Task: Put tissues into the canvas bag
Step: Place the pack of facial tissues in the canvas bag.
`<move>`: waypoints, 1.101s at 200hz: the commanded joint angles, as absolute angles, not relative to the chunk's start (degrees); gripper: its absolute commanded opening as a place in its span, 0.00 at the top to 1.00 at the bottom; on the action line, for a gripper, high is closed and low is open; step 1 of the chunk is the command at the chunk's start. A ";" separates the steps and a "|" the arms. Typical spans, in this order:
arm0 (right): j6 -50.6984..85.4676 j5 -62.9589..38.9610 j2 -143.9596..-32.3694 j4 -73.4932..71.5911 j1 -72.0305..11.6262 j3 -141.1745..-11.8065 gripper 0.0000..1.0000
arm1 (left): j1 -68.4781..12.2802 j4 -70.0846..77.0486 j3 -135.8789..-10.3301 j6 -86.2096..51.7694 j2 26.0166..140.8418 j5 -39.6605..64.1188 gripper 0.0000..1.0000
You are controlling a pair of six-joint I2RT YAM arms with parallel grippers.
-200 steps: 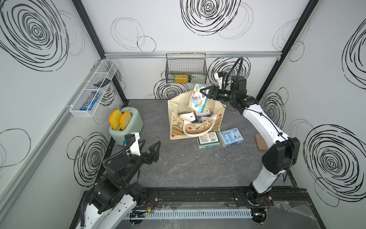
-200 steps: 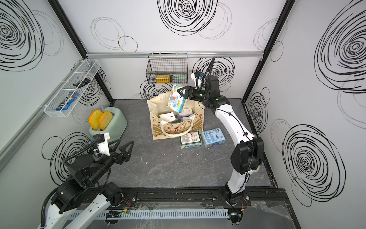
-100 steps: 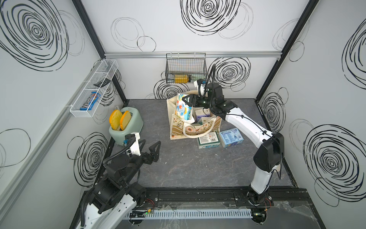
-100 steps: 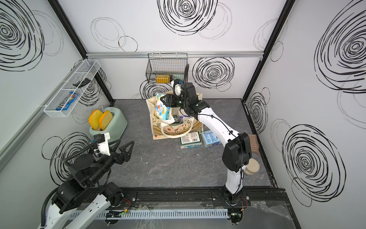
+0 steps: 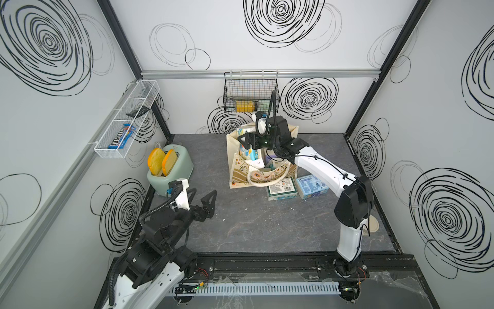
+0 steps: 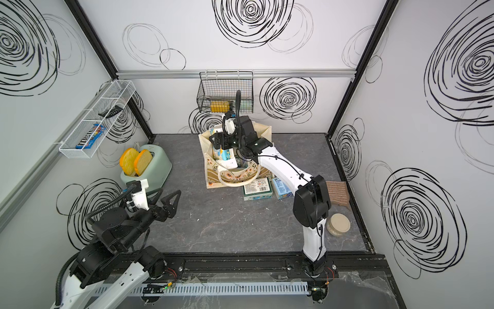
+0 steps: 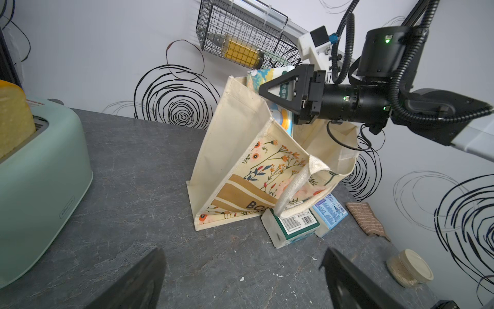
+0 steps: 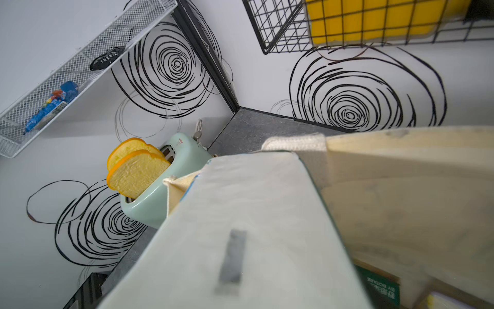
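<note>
The cream flower-print canvas bag (image 5: 263,178) (image 6: 235,176) (image 7: 235,160) stands at mid-back of the floor, mouth open. An elephant-print tissue pack (image 5: 251,155) (image 6: 223,155) (image 8: 240,227) stands upright inside it against the left wall. My right gripper (image 5: 247,140) (image 6: 217,141) hovers over the bag with its jaws on either side of this pack's top; whether they press on it is hidden. Other packs lie inside the bag. A green-white pack (image 5: 282,187) (image 7: 294,224) and a light blue pack (image 5: 312,186) (image 7: 331,214) lie on the floor at the bag's front. My left gripper (image 5: 201,199) (image 7: 243,256) is open over bare floor at front left.
A mint toaster (image 5: 171,166) with two bread slices stands at the left. A black wire basket (image 5: 250,93) hangs on the back wall just behind the bag. A white wire shelf (image 5: 125,128) hangs on the left wall. A brown striped cloth (image 6: 338,192) and a lidded jar (image 6: 339,224) lie at the right.
The right arm swung left with the elephant-print pack, from above the bag's right side to its left side, and lowered it inside. The left arm has not moved.
</note>
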State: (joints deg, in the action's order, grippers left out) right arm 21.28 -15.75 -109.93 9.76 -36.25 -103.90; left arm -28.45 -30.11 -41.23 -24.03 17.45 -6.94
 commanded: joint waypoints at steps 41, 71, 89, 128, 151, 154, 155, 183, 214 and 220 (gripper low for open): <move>22.08 -22.73 -103.85 9.61 -31.81 -104.11 0.41 | -28.41 -28.04 -40.86 -24.01 18.02 -7.45 0.04; 20.96 -21.22 -102.31 10.20 -31.03 -101.97 0.55 | -28.36 -28.04 -40.78 -24.08 18.09 -7.47 0.04; 20.21 -17.14 -99.24 6.98 -31.22 -97.68 0.53 | -28.30 -27.99 -40.86 -24.08 18.27 -7.38 0.04; 17.85 -11.73 -92.36 -17.70 -34.95 -79.53 0.48 | -28.13 -27.95 -40.78 -24.01 18.54 -7.08 0.04; 14.95 -11.17 -94.12 -24.05 -35.69 -76.84 0.46 | -28.13 -28.04 -40.78 -24.08 18.45 -7.29 0.04; 15.10 -11.54 -94.57 -24.02 -35.52 -77.02 0.46 | -28.17 -28.04 -40.78 -24.13 18.46 -7.29 0.04; 15.06 -11.66 -94.79 -24.05 -35.47 -77.05 0.46 | -28.19 -28.04 -40.78 -24.10 18.46 -7.34 0.04; 15.07 -16.04 -98.28 -21.06 -34.13 -79.02 0.42 | -28.32 -28.12 -40.82 -24.17 18.46 -7.40 0.04; 13.66 -19.05 -97.22 -18.48 -32.74 -80.31 0.21 | -28.30 -28.03 -40.78 -24.15 18.63 -7.30 0.04; 13.65 -19.79 -96.42 -18.25 -32.29 -80.53 0.21 | -28.31 -28.04 -40.78 -24.17 18.63 -7.26 0.04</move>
